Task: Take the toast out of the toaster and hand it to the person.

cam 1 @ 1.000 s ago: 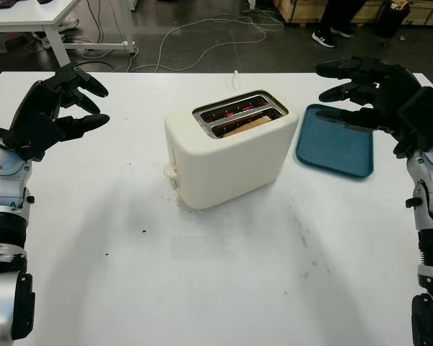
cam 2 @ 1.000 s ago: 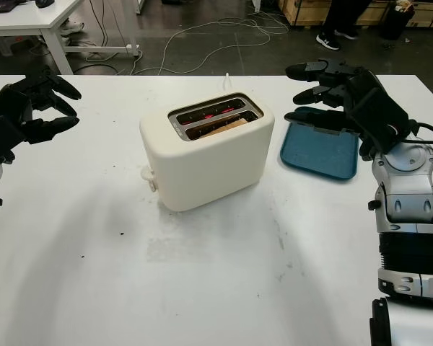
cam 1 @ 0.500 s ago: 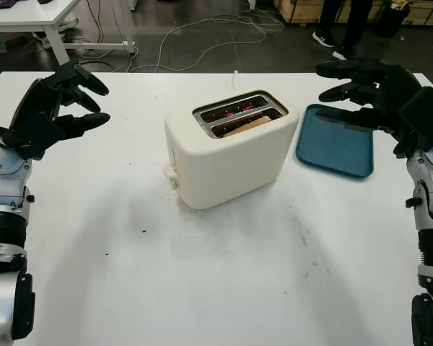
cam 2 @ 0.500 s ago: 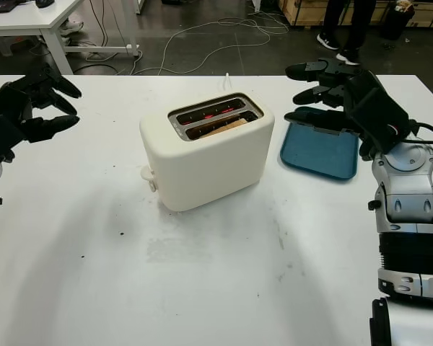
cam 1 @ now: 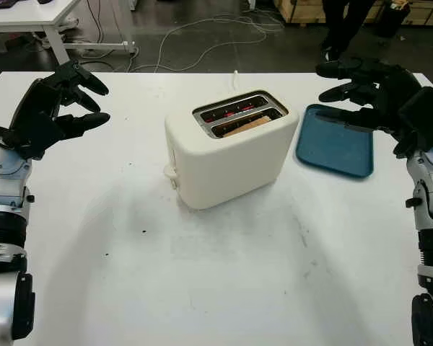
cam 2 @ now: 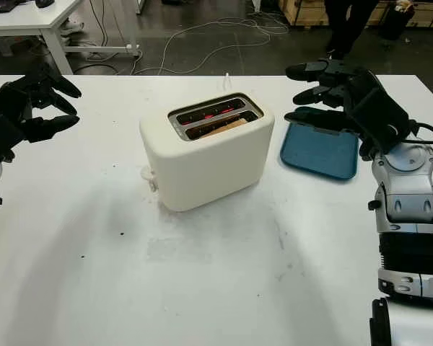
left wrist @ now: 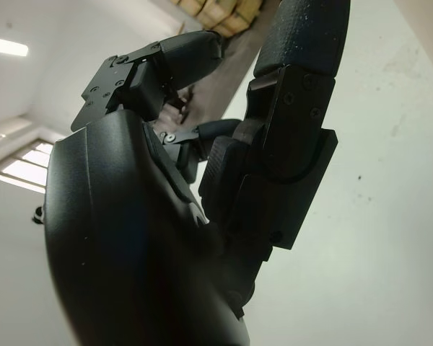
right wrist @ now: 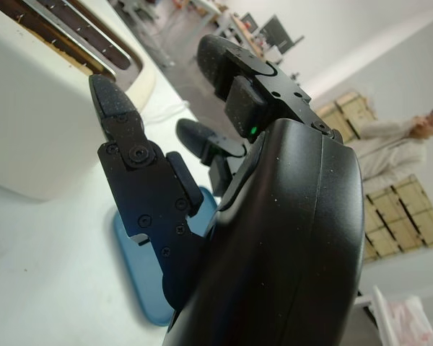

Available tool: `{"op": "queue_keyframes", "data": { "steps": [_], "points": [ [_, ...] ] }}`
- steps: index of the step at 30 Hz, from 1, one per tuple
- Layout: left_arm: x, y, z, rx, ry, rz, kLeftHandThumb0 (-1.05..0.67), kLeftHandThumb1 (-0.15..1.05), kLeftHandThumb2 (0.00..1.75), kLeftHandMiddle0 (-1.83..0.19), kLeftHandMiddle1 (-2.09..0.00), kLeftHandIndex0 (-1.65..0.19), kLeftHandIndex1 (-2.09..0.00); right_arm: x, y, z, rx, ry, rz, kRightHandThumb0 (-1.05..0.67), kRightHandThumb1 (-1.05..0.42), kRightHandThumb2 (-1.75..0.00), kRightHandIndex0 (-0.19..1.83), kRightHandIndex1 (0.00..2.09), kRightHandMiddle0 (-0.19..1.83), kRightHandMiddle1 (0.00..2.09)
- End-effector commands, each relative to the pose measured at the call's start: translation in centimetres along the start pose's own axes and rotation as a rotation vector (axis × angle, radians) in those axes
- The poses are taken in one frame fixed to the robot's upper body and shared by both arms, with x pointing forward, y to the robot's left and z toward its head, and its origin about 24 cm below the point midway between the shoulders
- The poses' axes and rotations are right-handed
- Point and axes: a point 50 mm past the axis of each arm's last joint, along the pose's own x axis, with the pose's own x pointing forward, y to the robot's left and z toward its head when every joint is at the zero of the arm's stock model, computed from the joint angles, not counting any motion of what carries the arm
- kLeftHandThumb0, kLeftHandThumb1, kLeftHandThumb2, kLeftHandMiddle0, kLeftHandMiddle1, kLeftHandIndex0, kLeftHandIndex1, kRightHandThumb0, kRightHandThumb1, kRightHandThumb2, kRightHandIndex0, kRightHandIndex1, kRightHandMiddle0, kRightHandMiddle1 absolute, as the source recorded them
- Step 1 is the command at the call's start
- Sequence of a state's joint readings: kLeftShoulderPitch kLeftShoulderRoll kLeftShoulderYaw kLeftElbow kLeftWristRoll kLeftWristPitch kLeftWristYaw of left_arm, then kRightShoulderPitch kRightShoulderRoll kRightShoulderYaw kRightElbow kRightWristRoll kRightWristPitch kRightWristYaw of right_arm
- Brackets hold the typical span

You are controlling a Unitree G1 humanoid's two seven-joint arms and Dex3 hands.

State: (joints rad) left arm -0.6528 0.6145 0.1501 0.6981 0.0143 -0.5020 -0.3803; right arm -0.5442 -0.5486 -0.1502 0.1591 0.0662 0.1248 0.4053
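A cream two-slot toaster (cam 1: pixel 227 155) stands in the middle of the white table. A slice of toast (cam 1: pixel 247 127) sits low in its nearer slot, and the farther slot glows red inside. My left hand (cam 1: pixel 54 104) hovers open above the table's left side, well apart from the toaster. Above the blue tray, to the right of the toaster, my right hand (cam 1: pixel 368 90) is raised and open, holding nothing. In the right wrist view the toaster's top (right wrist: pixel 65 50) lies just beyond my right hand's fingers (right wrist: pixel 141 180).
A blue tray (cam 1: pixel 335 148) lies flat on the table right of the toaster. A white cable (cam 1: pixel 235 78) runs off the table's far edge behind the toaster. A person's legs (cam 1: pixel 343 21) stand on the floor beyond the table's far right. The person (right wrist: pixel 411 137) stands by stacked boxes.
Both hands and the toaster have stayed where they were. The person's legs beyond the far right of the table have shifted a little.
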Motion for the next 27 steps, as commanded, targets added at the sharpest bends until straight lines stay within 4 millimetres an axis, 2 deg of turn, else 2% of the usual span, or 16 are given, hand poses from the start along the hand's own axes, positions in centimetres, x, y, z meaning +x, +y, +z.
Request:
{"op": "queue_keyframes", "data": {
  "steps": [1,27],
  "points": [
    [-0.12,0.41,0.09,0.014,0.003,0.01,-1.05,0.92,0.14,-0.33,-1.49,-0.24,-1.43,0.13,-0.16,0.58,-0.001,-0.017,-0.009,-0.3,-0.68,0.0,0.41,0.94,0.59,0.32],
    [-0.14,0.48,0.04,0.012,0.002,0.014,-1.05,0.92,0.13,-0.33,-1.47,-0.24,-1.41,0.17,-0.22,0.59,-0.006,-0.019,-0.007,-0.31,-0.68,0.0,0.42,0.92,0.59,0.32]
  ]
}}
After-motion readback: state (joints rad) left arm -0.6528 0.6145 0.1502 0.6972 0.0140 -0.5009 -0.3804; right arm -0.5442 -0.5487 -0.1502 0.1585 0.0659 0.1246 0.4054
